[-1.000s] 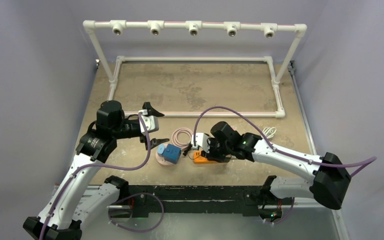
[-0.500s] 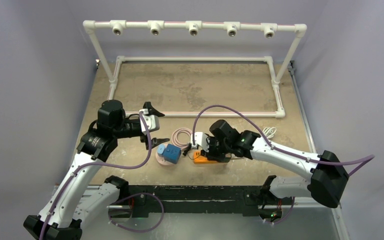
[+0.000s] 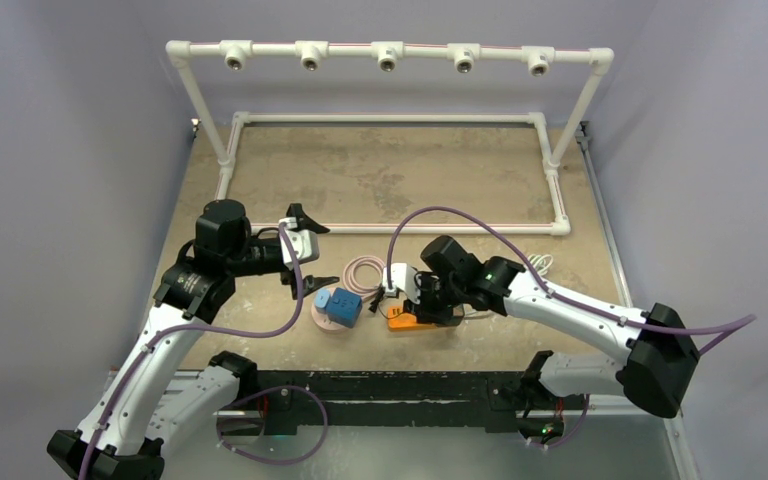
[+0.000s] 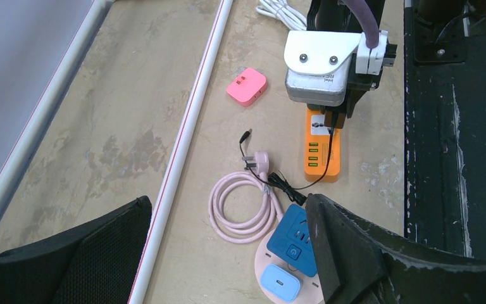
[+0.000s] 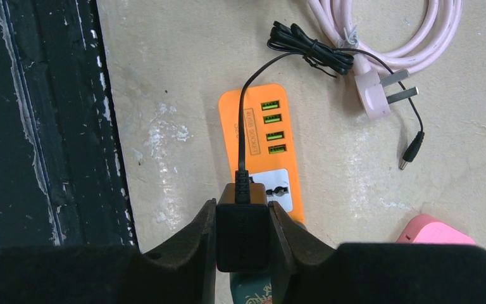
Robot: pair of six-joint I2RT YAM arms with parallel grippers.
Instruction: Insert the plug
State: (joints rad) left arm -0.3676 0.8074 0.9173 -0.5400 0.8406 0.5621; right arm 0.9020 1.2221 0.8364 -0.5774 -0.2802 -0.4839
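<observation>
Pinches a small black square plug (image 5: 242, 218) in the right gripper (image 5: 242, 239), low in the right wrist picture, just over the white socket end of a flat orange plastic power strip (image 5: 256, 130). Has the left gripper (image 4: 226, 209) spread wide over a pink coiled cord (image 4: 214, 206), low in its picture.

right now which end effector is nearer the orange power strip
Right. The right end effector is directly over the orange power strip, gripping a black adapter at its socket; the left end effector hangs open off to the left.
</observation>
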